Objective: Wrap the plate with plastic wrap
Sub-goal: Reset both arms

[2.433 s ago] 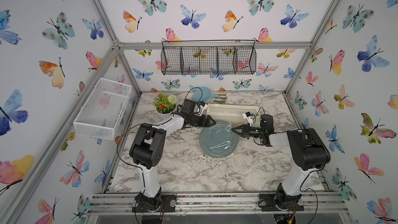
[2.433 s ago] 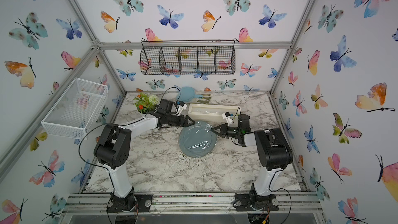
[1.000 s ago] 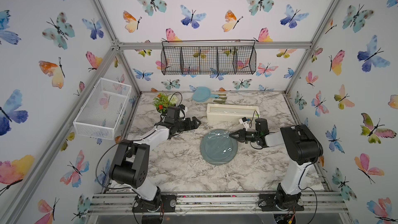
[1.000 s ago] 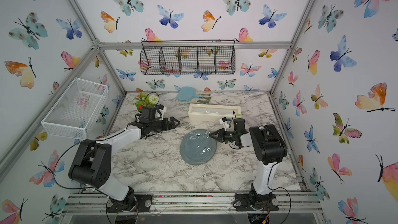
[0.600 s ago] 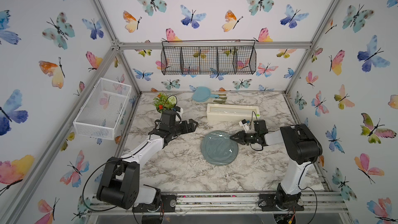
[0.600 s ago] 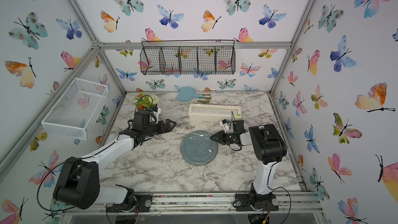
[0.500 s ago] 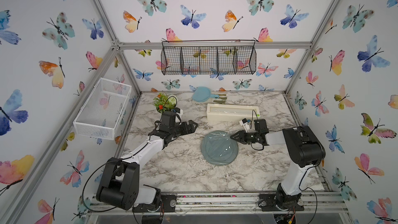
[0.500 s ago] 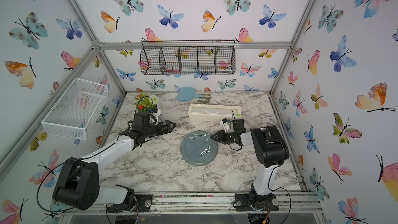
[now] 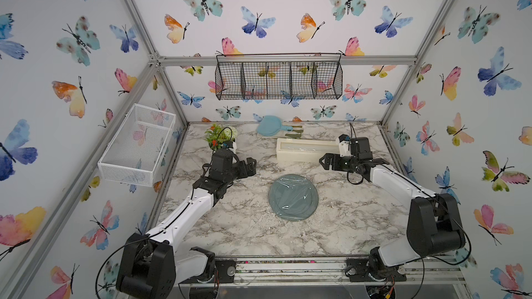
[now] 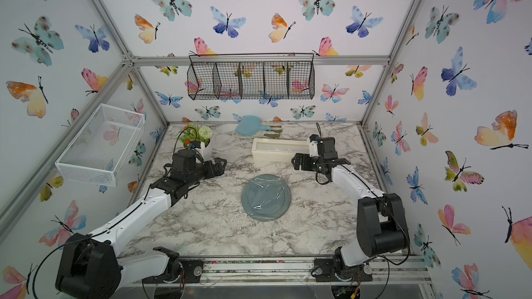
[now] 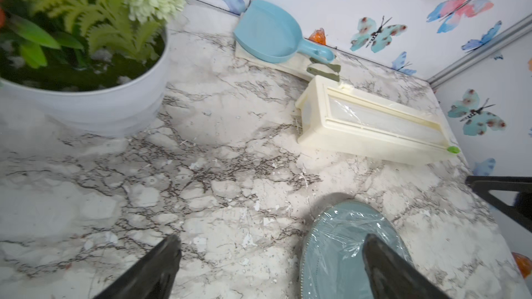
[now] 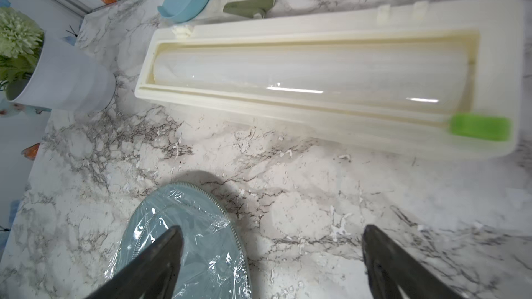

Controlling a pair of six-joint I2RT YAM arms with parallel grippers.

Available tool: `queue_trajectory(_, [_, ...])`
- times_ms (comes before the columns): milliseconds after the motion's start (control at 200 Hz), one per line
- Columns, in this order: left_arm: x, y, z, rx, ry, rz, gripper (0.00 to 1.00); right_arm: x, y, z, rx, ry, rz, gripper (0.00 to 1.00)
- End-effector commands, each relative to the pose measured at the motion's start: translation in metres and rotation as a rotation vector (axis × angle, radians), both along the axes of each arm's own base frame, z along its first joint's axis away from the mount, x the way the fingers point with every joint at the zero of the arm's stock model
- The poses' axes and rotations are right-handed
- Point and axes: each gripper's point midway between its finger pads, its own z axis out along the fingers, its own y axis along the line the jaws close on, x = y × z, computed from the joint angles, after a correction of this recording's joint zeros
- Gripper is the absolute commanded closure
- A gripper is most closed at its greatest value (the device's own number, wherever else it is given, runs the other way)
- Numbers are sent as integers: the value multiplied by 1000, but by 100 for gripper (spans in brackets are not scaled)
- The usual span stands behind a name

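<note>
The grey-blue plate (image 9: 293, 197) (image 10: 266, 197) lies flat at the table's middle. Wrinkled, glinting plastic wrap (image 9: 300, 194) (image 12: 213, 257) is stretched over its top. The cream dispenser box (image 9: 305, 151) (image 12: 316, 81) lies behind it, its green slider (image 12: 479, 129) at one end. My left gripper (image 9: 250, 167) (image 11: 273, 240) hovers open to the plate's left and holds nothing. My right gripper (image 9: 323, 162) (image 12: 273, 230) hovers open to the plate's back right, in front of the dispenser's end. Nothing sits between its fingers, and it is clear of the plate.
A potted plant (image 9: 220, 138) in a white pot stands at the back left, just behind my left wrist. A light-blue round board with a handle (image 9: 269, 126) lies against the back wall. A white wire basket (image 9: 138, 142) hangs on the left wall and a black one (image 9: 279, 80) on the back wall.
My right gripper has gone from shut to open, let go at the plate's rim and drawn back toward the dispenser. The left gripper stayed open and shifted slightly left.
</note>
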Motion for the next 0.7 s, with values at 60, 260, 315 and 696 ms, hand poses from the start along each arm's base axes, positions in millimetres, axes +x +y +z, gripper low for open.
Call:
queue_trajectory(60, [0, 12, -18, 195, -46, -48, 2, -2, -44, -7, -191, -3, -165, 2])
queue_trajectory(260, [-2, 65, -29, 424, -128, 145, 2, -8, -117, 39, -442, -370, -436, 1])
queue_trajectory(315, [-6, 74, -30, 477, -219, 162, 2, -14, -122, 35, -528, -485, -386, 1])
queue_trajectory(696, [-19, 118, -44, 509, -453, 311, 2, -31, -124, -12, -501, -679, -339, 1])
